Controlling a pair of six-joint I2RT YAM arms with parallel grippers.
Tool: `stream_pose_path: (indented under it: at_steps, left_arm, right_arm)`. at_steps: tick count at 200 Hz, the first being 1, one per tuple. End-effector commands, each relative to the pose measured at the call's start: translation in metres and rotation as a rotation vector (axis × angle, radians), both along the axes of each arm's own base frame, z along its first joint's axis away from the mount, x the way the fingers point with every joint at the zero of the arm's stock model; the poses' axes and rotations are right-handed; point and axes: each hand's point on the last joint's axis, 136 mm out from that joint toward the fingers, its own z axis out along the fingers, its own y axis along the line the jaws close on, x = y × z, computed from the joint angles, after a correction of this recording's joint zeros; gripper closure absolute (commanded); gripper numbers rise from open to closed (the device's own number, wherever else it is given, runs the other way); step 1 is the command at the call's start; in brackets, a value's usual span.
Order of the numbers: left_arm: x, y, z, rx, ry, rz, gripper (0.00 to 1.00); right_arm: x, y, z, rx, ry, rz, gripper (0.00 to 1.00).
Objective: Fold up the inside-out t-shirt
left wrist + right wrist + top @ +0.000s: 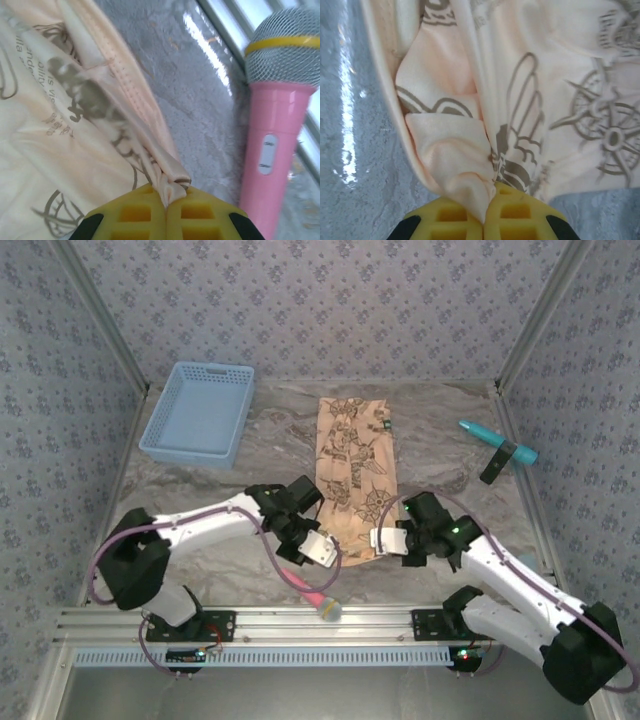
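The inside-out t-shirt (355, 465) lies as a long narrow strip down the middle of the table, peach-tan with dark brown emblems. My left gripper (328, 551) is shut on its near left corner; in the left wrist view the yellow fingertips (135, 212) pinch a bunched fold of the t-shirt (75, 125). My right gripper (383, 539) is shut on the near right corner; the right wrist view has cloth of the t-shirt (520, 90) squeezed between its yellow fingertips (515, 215).
A blue plastic basket (199, 411) stands at the back left. A teal pen-like tool (497, 441) lies at the back right. A pink toy microphone (312, 592) (272, 130) rests by the near edge, just beside my left gripper. Patterned walls enclose the table.
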Motion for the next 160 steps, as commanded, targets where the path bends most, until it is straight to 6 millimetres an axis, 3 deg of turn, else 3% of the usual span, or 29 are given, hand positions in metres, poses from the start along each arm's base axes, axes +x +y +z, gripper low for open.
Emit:
stream_pose_path:
  at_steps: [1,30,48,64,89,109,125,144,160]
  left_arm:
    - [-0.032,0.017,0.028,0.005,0.134,0.019,1.0]
    - [-0.073,0.027,0.069,-0.042,0.318,0.057,1.0]
    - [-0.095,0.033,0.094,-0.014,0.434,0.096,1.0]
    - [-0.107,0.034,0.115,-0.029,0.502,0.129,1.0]
    - [-0.113,0.038,0.141,-0.113,0.479,0.116,1.0]
    - [-0.101,0.039,0.154,-0.19,0.407,0.107,1.0]
    - [-0.067,0.036,0.152,-0.238,0.329,0.163,1.0]
    - [-0.019,0.032,0.147,-0.268,0.274,0.25,1.0]
    - [0.005,0.03,0.146,-0.251,0.303,0.26,1.0]
  right_arm:
    - [-0.033,0.008,0.024,0.076,0.119,0.105,1.0]
    - [-0.083,0.014,0.048,0.034,0.233,0.262,1.0]
    - [-0.109,0.019,0.077,0.043,0.317,0.3,1.0]
    - [-0.126,0.024,0.106,0.089,0.417,0.288,1.0]
    - [-0.132,0.025,0.128,0.047,0.538,0.256,1.0]
    - [-0.114,0.03,0.149,0.053,0.552,0.232,1.0]
    - [-0.082,0.037,0.155,0.113,0.525,0.185,1.0]
    - [-0.037,0.041,0.148,0.152,0.499,0.111,1.0]
    - [-0.003,0.042,0.136,0.144,0.508,0.051,1.0]
